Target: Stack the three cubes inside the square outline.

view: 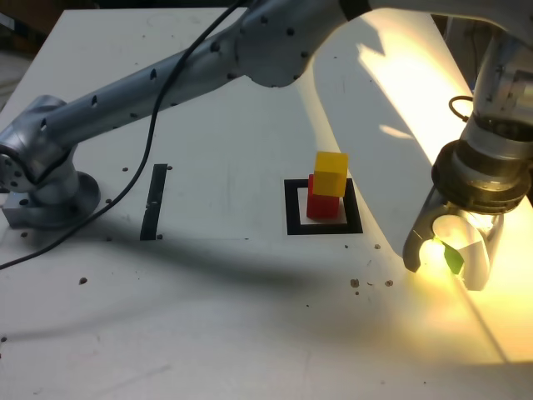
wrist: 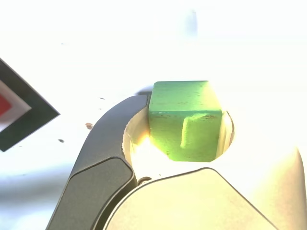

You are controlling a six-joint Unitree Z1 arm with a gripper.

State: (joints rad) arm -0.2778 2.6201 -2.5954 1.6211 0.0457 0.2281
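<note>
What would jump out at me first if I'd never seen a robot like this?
Probably the yellow cube on the red cube, inside the black square outline near the middle of the exterior view. Then the glaring light at that view's right, where the jaws close around a green cube.

Strong yellowish glare washed out the exterior view's right side, and soft shadows crossed the table point(view: 191, 333). The wrist view was heavily overexposed, its background largely burned white.
</note>
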